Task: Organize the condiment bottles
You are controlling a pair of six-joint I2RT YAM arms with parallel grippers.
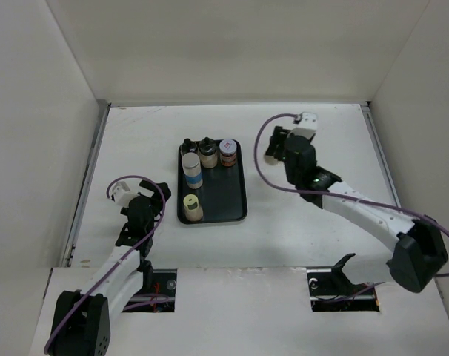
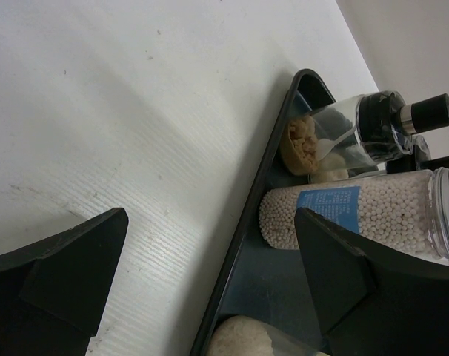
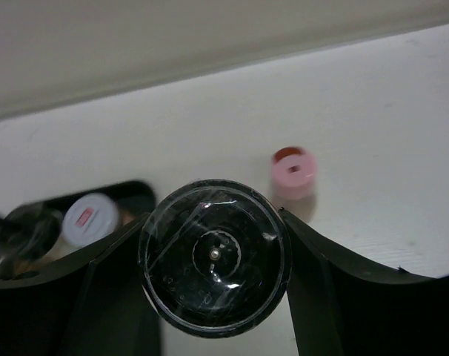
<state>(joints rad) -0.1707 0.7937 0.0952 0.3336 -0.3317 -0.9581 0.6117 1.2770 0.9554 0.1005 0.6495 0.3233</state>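
Black-capped bottle [image 3: 213,256] pinched in right pincer [image 1: 275,150], just right of tray [image 1: 226,199]. Five other bottles [image 1: 193,170] stand in tray; pink-capped jar [image 3: 293,170] on surface [image 1: 284,237]. Left pincer [image 2: 211,222] spread, empty. Likely step: carrying to tray. Next: lower into a free spot.

The left arm [image 1: 124,259] and the right arm [image 1: 361,210] share one build: slim white links between bulky black joints, the biggest a rounded black housing near each base. A thin purple cable [image 1: 263,167] loops loosely along each arm. A small white camera box [image 1: 307,121] caps each wrist. The left claw [image 2: 210,274] and the right claw [image 3: 213,256] have matte black, wedge-shaped fingers [image 2: 61,278] with flat angular faces.
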